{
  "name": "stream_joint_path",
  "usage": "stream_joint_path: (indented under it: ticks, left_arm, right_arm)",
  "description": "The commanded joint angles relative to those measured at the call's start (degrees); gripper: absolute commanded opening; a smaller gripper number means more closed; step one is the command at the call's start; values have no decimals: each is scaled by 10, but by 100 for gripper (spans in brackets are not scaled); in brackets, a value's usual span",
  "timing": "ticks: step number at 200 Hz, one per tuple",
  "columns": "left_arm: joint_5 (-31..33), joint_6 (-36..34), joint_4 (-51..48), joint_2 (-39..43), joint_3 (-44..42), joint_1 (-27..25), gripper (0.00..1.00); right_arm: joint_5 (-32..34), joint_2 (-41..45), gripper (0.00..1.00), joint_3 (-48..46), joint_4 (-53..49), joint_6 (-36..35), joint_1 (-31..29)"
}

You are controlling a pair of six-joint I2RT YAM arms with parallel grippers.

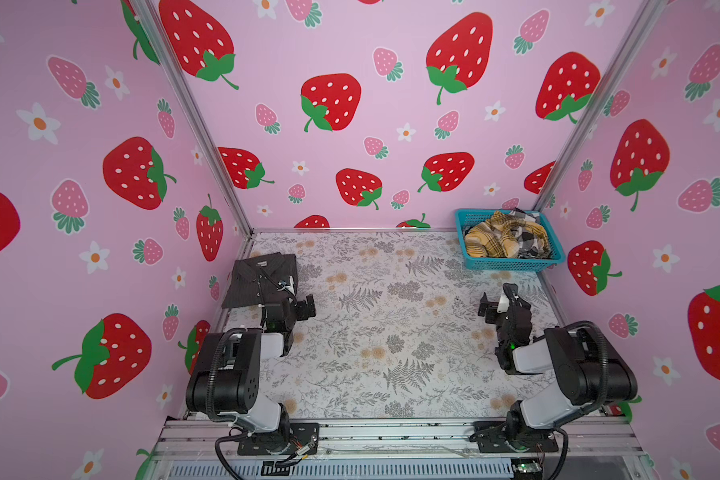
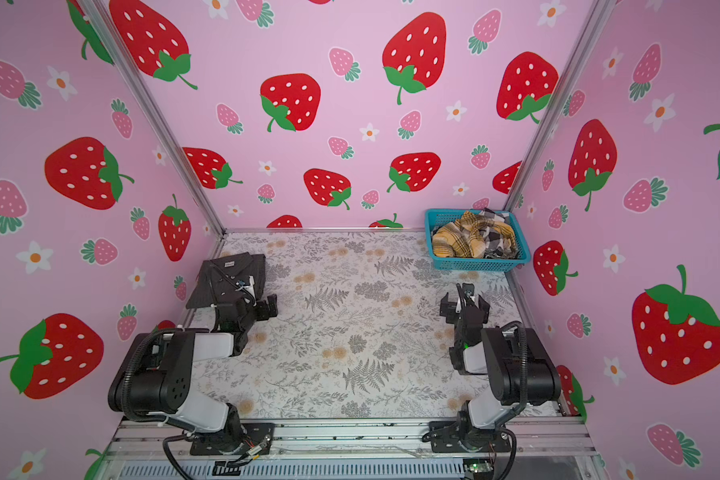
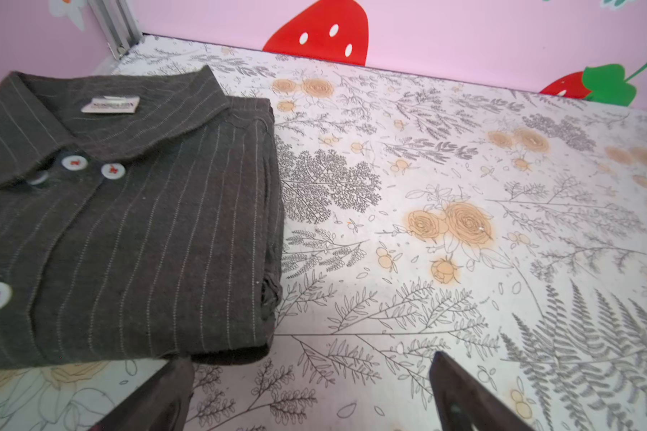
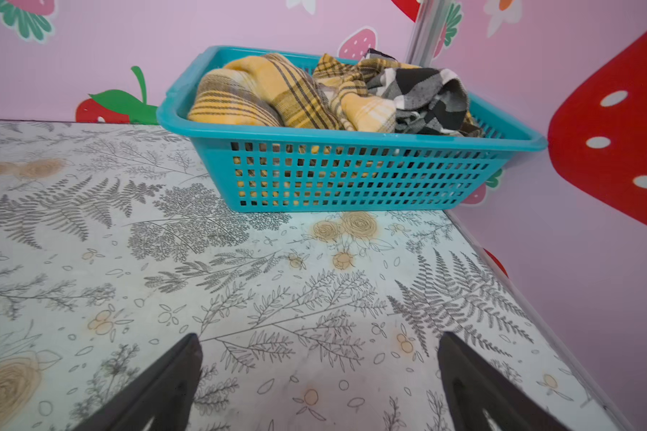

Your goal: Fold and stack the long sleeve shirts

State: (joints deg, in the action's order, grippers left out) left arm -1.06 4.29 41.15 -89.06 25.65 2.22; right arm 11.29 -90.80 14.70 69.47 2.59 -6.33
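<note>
A folded dark charcoal pinstriped shirt (image 1: pixel 258 278) (image 2: pixel 225 278) lies at the table's far left, collar and buttons up (image 3: pixel 127 224). My left gripper (image 1: pixel 298 300) (image 2: pixel 263 305) (image 3: pixel 312 360) hovers just beside its near right corner, open and empty, one finger close to the cloth's edge. A crumpled mustard-yellow plaid shirt (image 1: pixel 491 241) (image 2: pixel 460 239) (image 4: pixel 269 97) and a black-white check shirt (image 1: pixel 531 239) (image 2: pixel 497 241) (image 4: pixel 426 97) fill the teal basket. My right gripper (image 1: pixel 497 297) (image 2: pixel 464 299) (image 4: pixel 320 337) is open over bare table, a short way in front of the basket.
The teal basket (image 1: pixel 512 264) (image 2: pixel 479 264) (image 4: pixel 352 175) stands in the far right corner against the pink strawberry walls (image 1: pixel 350 104). The floral table cover (image 1: pixel 391 316) stretches between both arms. Walls close in left, right and back.
</note>
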Motion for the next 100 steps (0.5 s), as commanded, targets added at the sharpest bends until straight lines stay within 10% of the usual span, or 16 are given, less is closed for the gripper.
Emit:
stream_joint_path:
  ticks: [1, 100]
  left_arm:
    - [13, -10, 24, 1, 5, 0, 99]
    - [69, -26, 31, 3, 2, -29, 99]
  right_arm:
    - [-35, 2, 100, 11, 17, -14, 3]
    - [-29, 7, 100, 6, 23, -18, -1]
